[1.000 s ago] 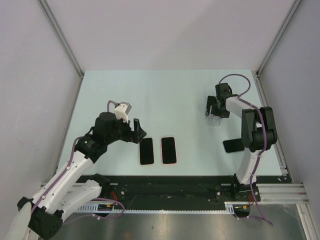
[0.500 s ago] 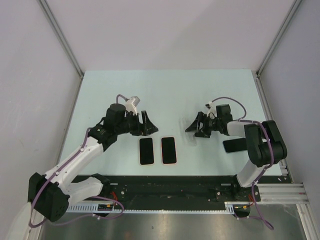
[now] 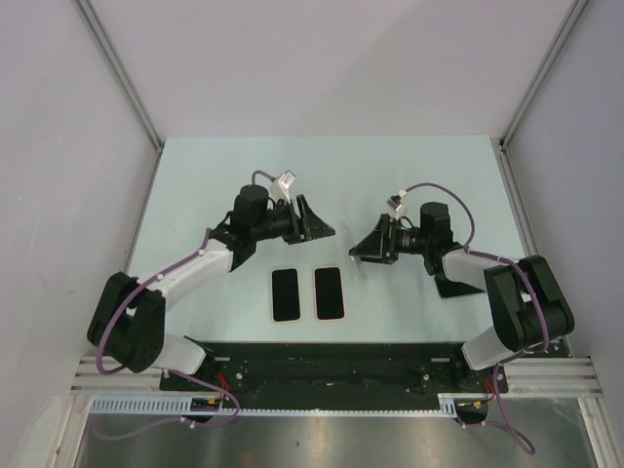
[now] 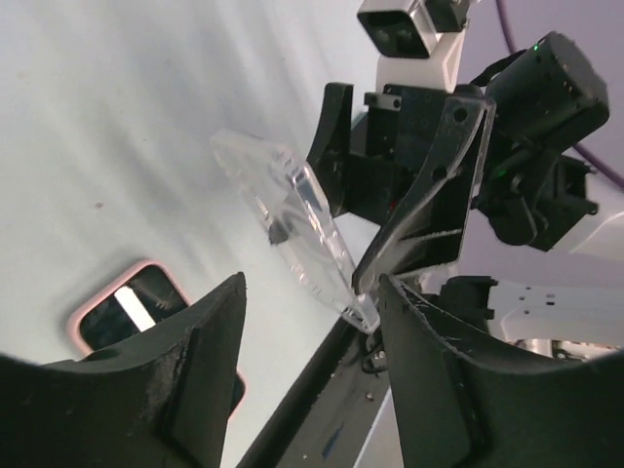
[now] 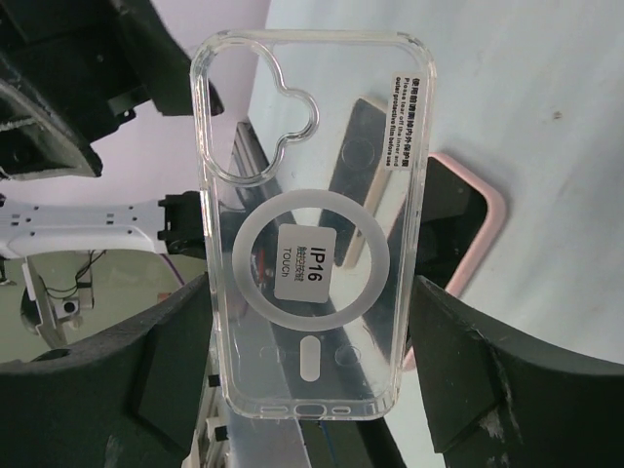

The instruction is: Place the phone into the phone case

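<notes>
A clear phone case [image 5: 312, 195] with a white ring and an "IP16" label stands upright between the fingers of my right gripper [image 5: 312, 390], which is shut on its lower sides. The case also shows in the left wrist view [image 4: 292, 229]. My right gripper [image 3: 363, 246] hovers above the table at mid right, pointing left. My left gripper [image 3: 314, 222] is open and empty, facing it a short gap away; its fingers [image 4: 195, 380] frame the case. Two dark phones lie flat near the front: one pale-rimmed [image 3: 285, 293], one pink-rimmed [image 3: 330, 292].
A flat black object [image 3: 458, 285] lies on the table [image 3: 224, 175] under my right arm. The black rail [image 3: 331, 359] runs along the near edge. Grey walls enclose the left, back and right.
My right gripper swung from the back right to the table's middle. My left gripper moved right and back to face it.
</notes>
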Controlling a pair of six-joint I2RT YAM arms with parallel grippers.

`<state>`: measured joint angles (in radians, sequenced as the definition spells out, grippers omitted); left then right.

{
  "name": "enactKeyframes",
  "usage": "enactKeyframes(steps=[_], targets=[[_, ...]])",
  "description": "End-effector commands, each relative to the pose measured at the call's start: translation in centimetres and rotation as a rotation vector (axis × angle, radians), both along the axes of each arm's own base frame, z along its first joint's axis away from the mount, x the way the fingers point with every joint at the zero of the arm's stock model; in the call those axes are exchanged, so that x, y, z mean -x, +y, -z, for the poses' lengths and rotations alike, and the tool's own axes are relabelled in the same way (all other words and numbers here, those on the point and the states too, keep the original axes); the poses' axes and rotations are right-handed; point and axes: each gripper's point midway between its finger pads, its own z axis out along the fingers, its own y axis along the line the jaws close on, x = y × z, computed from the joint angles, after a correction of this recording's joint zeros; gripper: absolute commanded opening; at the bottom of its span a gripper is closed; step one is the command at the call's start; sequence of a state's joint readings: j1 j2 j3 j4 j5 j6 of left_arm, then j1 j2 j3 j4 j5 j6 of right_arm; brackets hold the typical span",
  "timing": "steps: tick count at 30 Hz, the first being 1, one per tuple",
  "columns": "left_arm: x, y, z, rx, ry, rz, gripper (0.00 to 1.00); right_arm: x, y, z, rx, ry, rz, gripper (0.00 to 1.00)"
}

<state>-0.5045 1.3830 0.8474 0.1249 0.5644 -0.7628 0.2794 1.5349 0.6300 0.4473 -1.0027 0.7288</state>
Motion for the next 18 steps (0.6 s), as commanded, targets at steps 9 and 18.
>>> enactKeyframes(steps=[9, 18], targets=[[-1.0, -4.8, -3.7, 0.143, -0.046, 0.094, 0.42, 2.1, 1.1, -3.8, -0.091, -0.080, -0.057, 0.60], [-0.3, -5.6, -3.5, 0.192, 0.002, 0.133, 0.00, 1.9, 0.6, -3.6, -0.066, -0.064, -0.015, 0.68]])
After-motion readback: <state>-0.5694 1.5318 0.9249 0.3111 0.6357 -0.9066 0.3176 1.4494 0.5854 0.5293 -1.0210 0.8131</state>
